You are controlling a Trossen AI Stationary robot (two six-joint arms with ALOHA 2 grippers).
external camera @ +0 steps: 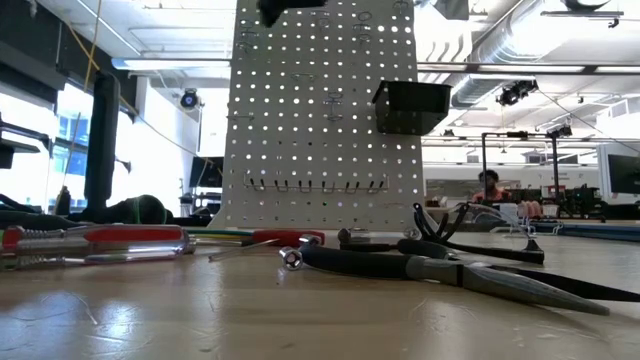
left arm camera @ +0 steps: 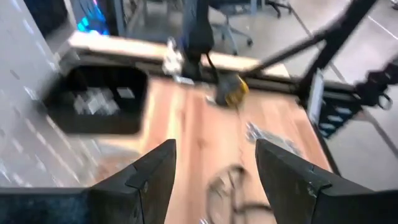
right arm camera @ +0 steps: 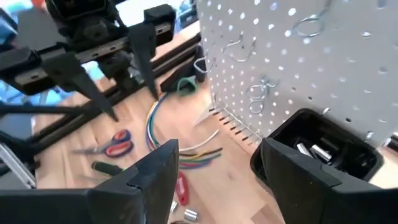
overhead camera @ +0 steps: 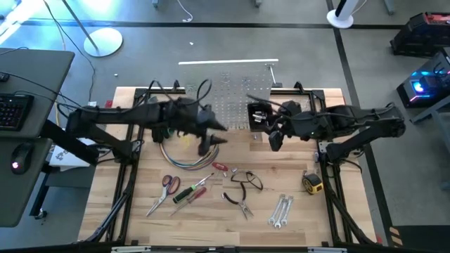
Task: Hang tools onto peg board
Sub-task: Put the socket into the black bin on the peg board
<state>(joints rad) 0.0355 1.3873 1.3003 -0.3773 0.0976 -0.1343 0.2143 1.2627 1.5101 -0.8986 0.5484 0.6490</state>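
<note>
1. No brand, label or writing can be read on any tool or fitting in the four views.
2. The surface is a light wooden table [overhead camera: 232,218] of joined planks, set in a black metal frame [overhead camera: 126,176].
3. The room has a grey floor, a desk with a keyboard [overhead camera: 13,111] and mouse at the left, and open ceiling ducts seen in the low view. A person [external camera: 489,186] sits far behind the table.
4. The peg board [external camera: 320,120] stands upright at the table's far edge, white, with a black bin [external camera: 410,106] fixed to its face and wire hooks in several holes. Small metal parts lie in the bin.
5. The left gripper [left arm camera: 214,180] hangs above the table in front of the board, fingers apart, nothing between them.
6. The right gripper [right arm camera: 214,177] hovers near the bin, fingers apart, nothing between them.
7. The tools lie on the table in front of the board:
   - red-handled scissors [overhead camera: 169,184]
   - green- and red-handled screwdrivers [overhead camera: 190,192]
   - black-handled pliers [overhead camera: 240,202]
   - silver wrenches [overhead camera: 281,211]
   - yellow tape measure [overhead camera: 312,183], nearest the right edge
8. A curved bundle of coloured cables [right arm camera: 163,134] lies near the board's foot.
</note>
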